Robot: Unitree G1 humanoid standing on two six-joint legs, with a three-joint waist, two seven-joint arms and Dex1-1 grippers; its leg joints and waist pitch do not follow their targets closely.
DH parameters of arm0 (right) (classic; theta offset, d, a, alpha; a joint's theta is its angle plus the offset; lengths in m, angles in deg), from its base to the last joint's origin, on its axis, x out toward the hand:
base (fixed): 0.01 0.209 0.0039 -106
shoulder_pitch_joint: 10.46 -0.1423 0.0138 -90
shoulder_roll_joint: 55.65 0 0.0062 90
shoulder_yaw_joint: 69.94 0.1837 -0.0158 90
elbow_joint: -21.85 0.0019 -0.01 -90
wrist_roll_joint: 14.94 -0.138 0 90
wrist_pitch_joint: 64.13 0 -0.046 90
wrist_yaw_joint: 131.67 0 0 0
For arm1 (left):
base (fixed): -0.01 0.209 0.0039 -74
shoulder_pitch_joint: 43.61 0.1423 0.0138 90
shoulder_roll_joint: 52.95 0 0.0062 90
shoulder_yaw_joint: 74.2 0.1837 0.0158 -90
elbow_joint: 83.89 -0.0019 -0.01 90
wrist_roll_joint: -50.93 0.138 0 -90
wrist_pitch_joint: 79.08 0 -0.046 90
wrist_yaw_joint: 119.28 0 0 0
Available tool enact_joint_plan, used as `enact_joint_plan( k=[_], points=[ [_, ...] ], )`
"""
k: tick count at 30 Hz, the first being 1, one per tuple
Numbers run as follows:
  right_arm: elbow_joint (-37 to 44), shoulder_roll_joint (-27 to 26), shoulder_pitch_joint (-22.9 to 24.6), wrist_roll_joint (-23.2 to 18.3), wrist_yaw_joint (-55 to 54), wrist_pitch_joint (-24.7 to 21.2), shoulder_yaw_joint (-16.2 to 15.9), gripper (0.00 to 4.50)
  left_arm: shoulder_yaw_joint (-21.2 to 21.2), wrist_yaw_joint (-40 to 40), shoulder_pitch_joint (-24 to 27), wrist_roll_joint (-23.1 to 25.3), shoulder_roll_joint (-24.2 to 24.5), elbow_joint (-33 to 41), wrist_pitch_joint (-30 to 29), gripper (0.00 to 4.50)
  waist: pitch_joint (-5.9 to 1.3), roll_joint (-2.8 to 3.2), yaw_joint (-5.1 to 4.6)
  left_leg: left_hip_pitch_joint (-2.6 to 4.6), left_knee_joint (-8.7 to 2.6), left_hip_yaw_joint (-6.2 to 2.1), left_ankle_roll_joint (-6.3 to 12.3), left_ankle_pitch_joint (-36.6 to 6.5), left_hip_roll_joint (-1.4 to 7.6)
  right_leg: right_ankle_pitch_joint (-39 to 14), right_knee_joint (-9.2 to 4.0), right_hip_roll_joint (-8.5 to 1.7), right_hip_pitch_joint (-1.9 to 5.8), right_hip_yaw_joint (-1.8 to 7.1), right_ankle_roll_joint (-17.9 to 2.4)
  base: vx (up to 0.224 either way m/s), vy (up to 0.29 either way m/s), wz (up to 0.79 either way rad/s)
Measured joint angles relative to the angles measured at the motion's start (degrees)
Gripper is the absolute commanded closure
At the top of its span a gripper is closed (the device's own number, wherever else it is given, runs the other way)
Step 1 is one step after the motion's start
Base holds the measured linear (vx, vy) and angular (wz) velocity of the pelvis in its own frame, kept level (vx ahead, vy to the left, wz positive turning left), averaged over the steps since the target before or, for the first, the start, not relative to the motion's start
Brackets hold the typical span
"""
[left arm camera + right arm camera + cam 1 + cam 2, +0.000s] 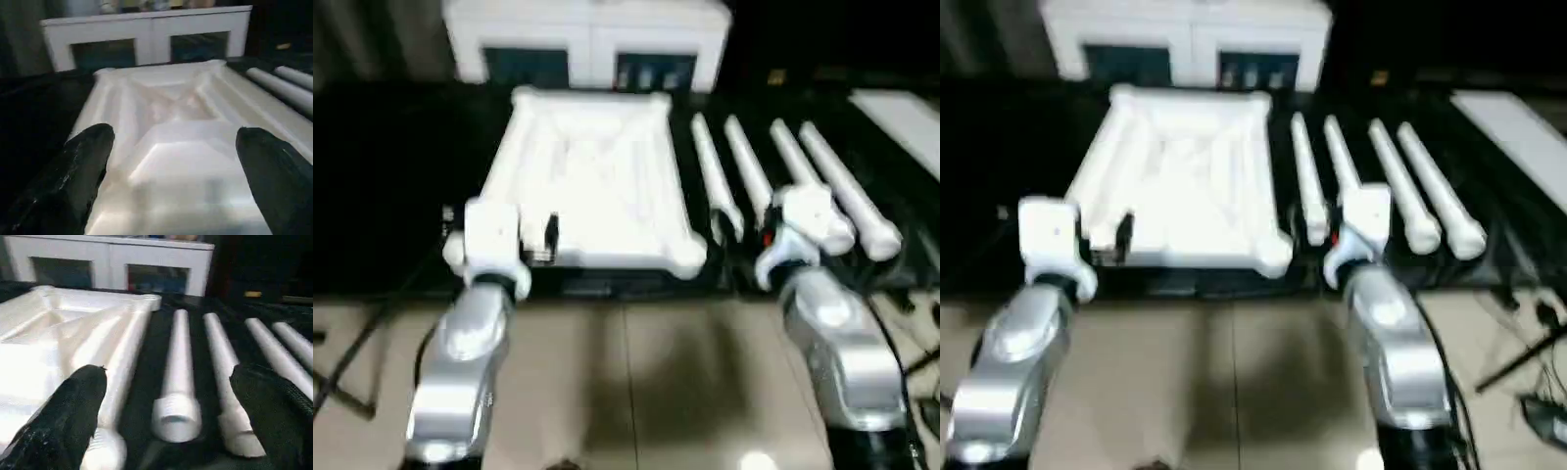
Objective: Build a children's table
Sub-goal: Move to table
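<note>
left eye view showed the tabletop [592, 181] lying underside up on a black mat [391, 196], its near edge along the mat's front edge and its far edge toward the white cabinet [587, 39]. four legs [783, 176] lay side by side on the mat to the right of it, thick ends toward the mat's front edge, well short of the mat's right edge.

the risk, as i judged it, sat with the right side: the legs were round and lay close together, so a finger coming down between two of them could roll the neighbour away or push it against the tabletop's near right corner socket [105, 450]. on the left, a finger catching the raised rim could slide the whole tabletop across the mat.

the left gripper [171, 166] stood spread wide and empty, hanging over the tabletop's near left corner, touching nothing that i could see. the right gripper [168, 396] was likewise released, wide apart, holding nothing, poised above the thick ends of the two legs nearest the tabletop.
</note>
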Motion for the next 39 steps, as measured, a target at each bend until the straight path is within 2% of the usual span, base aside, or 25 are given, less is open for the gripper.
enact_joint_plan(
  k=[2,4,5,6,7,8,10,11,12,14,16,17,18,19,21,23,24,26,27,28,30,31,34,35,39],
  points=[
    [0.0,0.3,0.1,0.0,0.2,0.0,0.3,0.05,0.1,0.0,0.0,0.0,-0.2,0.6,0.1,0.00,0.32,-2.66,-1.36,2.11,-1.09,1.80,-0.59,-0.7,-1.25,5.2,-5.38,-2.22,0.30,0.73,-0.8,0.156,-0.065,0.00],
    [0.0,1.0,0.6,0.1,0.4,0.0,0.7,0.05,0.5,0.1,0.0,0.0,-1.1,0.5,0.0,0.00,0.54,-3.30,-1.50,2.86,0.31,2.69,1.21,-2.0,-0.80,6.4,-5.95,-1.50,1.25,1.70,-1.3,0.177,-0.113,0.06],
    [-0.2,1.5,0.6,0.5,0.4,0.0,1.5,0.05,2.2,0.1,0.1,-0.1,-1.7,0.6,0.0,0.00,0.42,-2.86,-1.16,1.94,4.49,1.43,3.12,-3.2,-0.81,5.7,-6.81,-0.65,2.78,2.21,-1.7,0.224,-0.064,0.01],
    [-0.2,1.5,0.6,0.6,0.4,0.0,1.5,0.05,2.3,0.1,0.1,-0.1,-1.6,0.6,0.0,0.00,0.38,-2.73,-1.14,1.14,6.06,1.02,2.67,-3.0,-0.99,5.4,-7.50,-0.17,3.71,2.80,-1.7,0.224,-0.064,0.01],
    [-0.2,1.6,0.6,0.6,0.5,0.0,1.5,0.05,2.2,0.1,0.1,-0.1,-1.5,0.6,0.0,0.00,0.34,-2.66,-1.06,0.15,6.04,0.65,2.58,-2.9,-0.95,5.1,-8.15,0.11,4.60,2.99,-1.8,0.214,-0.030,0.11],
    [-0.2,1.6,0.6,0.6,0.6,0.0,1.4,0.05,2.2,0.1,0.1,-0.1,-1.4,0.6,0.0,0.00,0.30,-1.93,-0.61,-1.19,4.94,0.25,2.33,-2.7,-0.19,4.9,-9.07,0.88,6.00,3.08,-2.1,0.203,0.031,0.18],
    [0.0,1.8,0.2,0.5,1.8,0.1,0.5,0.05,1.8,0.1,0.2,0.0,-1.2,0.9,0.1,0.00,0.29,0.60,0.24,-2.25,-0.31,0.29,-0.48,1.3,2.40,3.5,-9.57,2.48,7.98,1.50,-1.8,0.216,0.067,0.15],
    [-0.2,1.3,0.2,0.5,2.4,0.0,-0.6,0.05,1.2,0.2,0.6,0.0,-0.8,1.0,0.1,0.00,0.28,1.14,0.22,-1.50,0.08,-0.15,-1.10,1.9,2.60,2.2,-8.30,2.35,7.68,0.91,-2.9,0.253,0.110,-0.03],
    [0.0,0.5,0.0,0.0,3.2,0.0,-2.2,0.05,0.1,0.5,0.9,0.2,-0.1,0.9,0.1,0.00,0.09,0.42,-0.58,-1.05,0.09,-0.19,-0.74,1.2,1.74,1.0,-4.99,1.31,6.49,0.04,-4.3,0.253,0.110,-0.03],
    [0.1,1.0,0.2,-0.1,4.2,0.0,-3.0,0.05,-0.8,1.1,0.9,0.7,-0.1,0.8,0.0,0.00,-0.16,-0.02,-1.42,0.16,0.02,-0.22,-0.15,-0.3,1.23,0.9,0.35,0.53,2.87,-0.50,-2.1,0.250,0.078,0.06],
    [0.1,2.1,0.3,0.0,4.4,0.0,-2.9,0.05,-0.4,1.1,0.9,0.7,-0.5,1.0,0.0,0.00,-0.37,-0.62,-2.07,1.36,-0.44,0.60,0.20,-1.3,0.62,2.2,-0.02,-0.36,-0.50,-1.14,-0.2,0.228,0.067,0.05],
    [0.1,2.3,0.4,0.0,4.4,0.0,-2.8,0.05,-0.1,1.1,1.0,0.7,-0.6,1.1,0.0,0.00,-0.44,-1.66,-2.63,2.45,-1.06,1.28,0.07,-1.9,-0.28,3.5,-1.70,-1.27,-2.25,-1.22,-0.1,0.223,-0.007,0.00],
    [0.1,2.4,0.5,0.0,4.4,0.0,-2.7,0.05,0.2,1.1,1.0,0.7,-0.6,1.1,-0.1,0.00,-0.52,-2.75,-2.87,3.42,-1.47,1.97,-0.08,-2.4,-1.24,4.9,-4.91,-1.92,-2.55,-1.02,-1.0,0.223,-0.007,0.00],
    [0.1,2.5,0.7,0.0,4.5,0.1,-2.2,0.05,0.6,1.1,1.0,0.7,-0.7,1.1,-0.1,0.00,-0.56,-4.56,-2.82,4.35,-1.02,2.91,-0.13,-3.6,-2.43,9.6,-6.97,-2.58,-1.63,0.79,-2.1,0.227,-0.071,0.03],
    [-0.2,3.7,1.8,0.2,4.6,-0.1,-0.5,0.05,2.7,1.0,1.2,0.6,-2.0,1.1,-0.6,0.00,-0.24,-3.54,-1.88,4.24,3.33,1.98,3.02,-5.3,-2.11,7.8,-6.83,-1.25,0.19,1.54,-2.3,0.253,-0.066,0.08],
    [-0.1,4.0,1.7,0.2,4.7,-0.1,0.4,0.05,3.1,1.0,1.2,0.7,-1.7,1.2,-0.9,0.00,-0.13,-3.14,-1.14,1.22,7.74,0.64,1.73,-4.6,-2.27,6.8,-7.59,-1.03,2.37,1.51,-2.8,0.239,-0.006,-0.03],
    [0.2,4.0,1.7,0.3,4.7,-0.1,0.4,0.05,2.9,0.8,1.2,0.6,-1.6,1.5,-1.0,0.00,-0.04,-2.76,-0.73,-0.20,7.66,0.32,0.77,-4.0,-1.80,6.3,-7.93,-0.85,3.38,1.46,-2.8,0.226,0.008,-0.04],
    [1.3,3.7,1.8,0.3,4.6,-0.3,0.3,0.05,2.4,0.0,1.2,0.5,-1.0,2.6,-1.3,0.00,0.01,-0.64,0.08,-3.32,3.71,-0.08,-1.29,-2.1,1.10,5.1,-8.66,0.13,5.60,-0.10,-2.4,0.208,0.065,-0.01],
    [2.1,3.6,1.9,0.3,4.6,-0.3,0.2,0.05,2.2,-0.1,1.1,0.3,-1.0,3.3,-1.4,0.00,-0.08,1.32,0.14,-3.51,0.28,-0.08,-1.30,1.3,2.88,4.4,-8.75,1.12,6.53,-1.03,-2.0,0.207,0.093,0.02],
    [2.4,3.2,2.1,0.4,4.6,-0.4,-0.3,0.05,1.6,-0.2,1.3,-0.2,-0.8,3.6,-1.6,0.00,0.22,2.26,0.02,-3.20,0.74,-0.16,-1.46,3.6,3.57,3.3,-8.24,1.37,7.15,-1.63,-2.1,0.226,0.170,0.03],
    [3.5,2.2,2.2,0.0,5.0,-1.0,-2.9,0.05,-0.7,-0.2,1.8,-0.6,0.4,3.7,-2.4,0.00,-0.30,1.25,-1.20,-2.96,0.79,-0.27,-0.23,2.3,2.23,2.0,-2.93,0.49,4.64,-1.02,-4.2,0.236,0.150,0.06],
    [4.6,2.3,2.7,-0.1,4.9,-1.4,-2.9,0.05,-1.2,-0.4,2.2,-0.7,0.7,4.0,-3.0,0.00,-0.54,1.16,-1.02,-2.94,0.84,-0.25,-0.38,2.4,1.86,3.1,-2.25,0.47,2.92,-0.81,-2.4,0.203,0.096,0.11],
    [6.1,2.3,3.5,-0.7,5.3,-2.0,-2.9,0.05,-1.3,-1.2,2.7,-1.2,1.2,4.5,-3.8,0.00,-1.08,-0.43,-0.39,-2.96,0.65,-0.54,-0.37,2.2,-1.13,7.3,-7.09,-1.63,0.16,2.25,1.4,0.056,0.044,-0.01],
    [6.5,2.4,4.3,-0.8,5.4,-2.3,-2.9,0.05,-1.3,-1.4,3.0,-1.5,0.9,4.8,-3.9,0.00,-1.12,-0.46,-0.24,-3.17,0.36,-0.44,-0.40,2.2,-1.57,7.4,-6.91,-1.81,0.11,3.08,1.6,0.000,0.000,0.00],
    [6.3,2.6,4.5,-0.8,5.8,-2.7,-2.9,0.05,-0.7,-2.2,3.7,-1.7,1.3,5.0,-4.5,0.00,-0.93,-0.37,0.16,-3.00,-0.80,-0.02,-1.04,2.4,-0.49,8.0,-8.35,-1.36,0.76,2.45,0.4,-0.029,-0.020,-0.01]
  ],
)
